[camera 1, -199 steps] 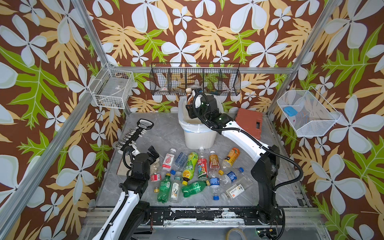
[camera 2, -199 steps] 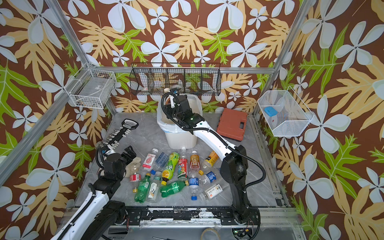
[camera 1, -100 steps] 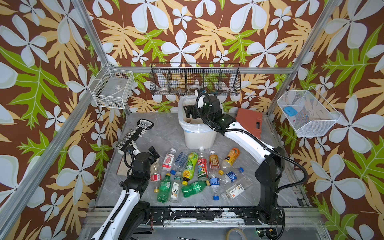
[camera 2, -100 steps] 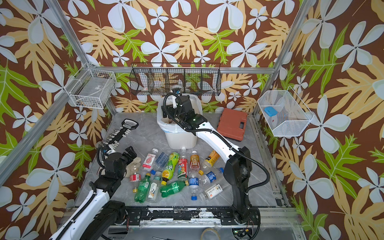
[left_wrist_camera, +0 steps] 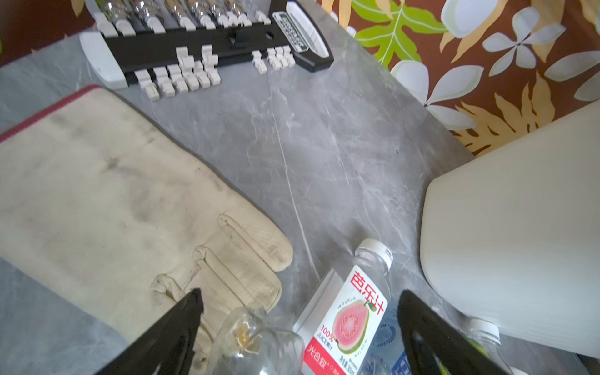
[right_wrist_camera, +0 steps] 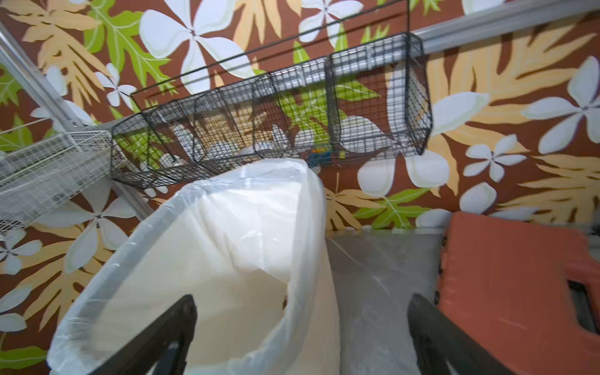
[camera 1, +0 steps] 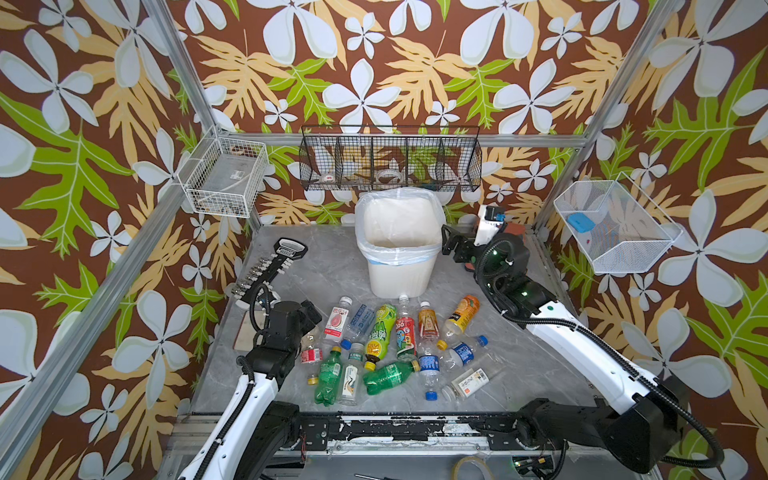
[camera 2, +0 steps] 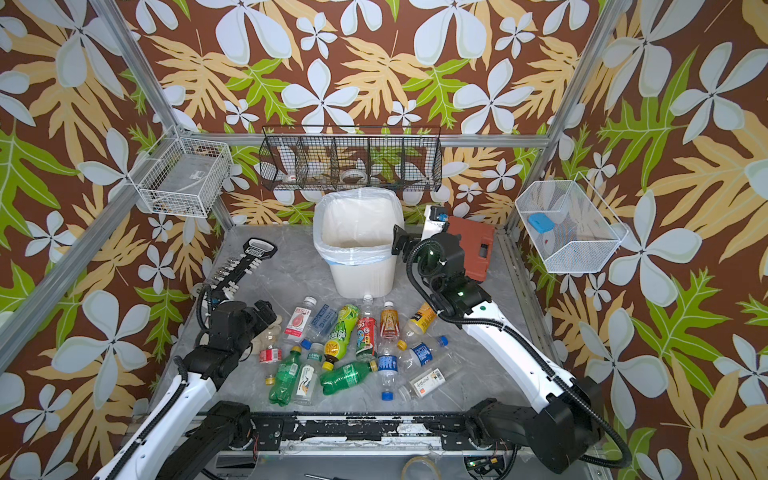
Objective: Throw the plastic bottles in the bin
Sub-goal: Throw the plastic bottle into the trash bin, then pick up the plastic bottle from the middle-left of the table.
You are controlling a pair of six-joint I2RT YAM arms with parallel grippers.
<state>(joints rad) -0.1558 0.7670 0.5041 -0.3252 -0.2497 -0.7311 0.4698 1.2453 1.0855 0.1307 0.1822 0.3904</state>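
Guava bottle (left_wrist_camera: 349,319) between left fingers (left_wrist_camera: 180,328) — spread wide, gripping nothing, right fingers (right_wrist_camera: 170,331) gaping empty beside bin (right_wrist_camera: 313,211)

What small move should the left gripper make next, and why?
Probably lower and close on the clear bottle: the left gripper hangs open over it, next to the guava bottle, while the right gripper stands open and empty beside the bin.

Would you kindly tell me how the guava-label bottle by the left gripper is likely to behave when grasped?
The guava-label bottle looks clear and empty near its neck, so probably light and easily squashed. Its flat label faces suggest a squarish body, likelier to slide than roll. Smooth plastic may slip in the left gripper.
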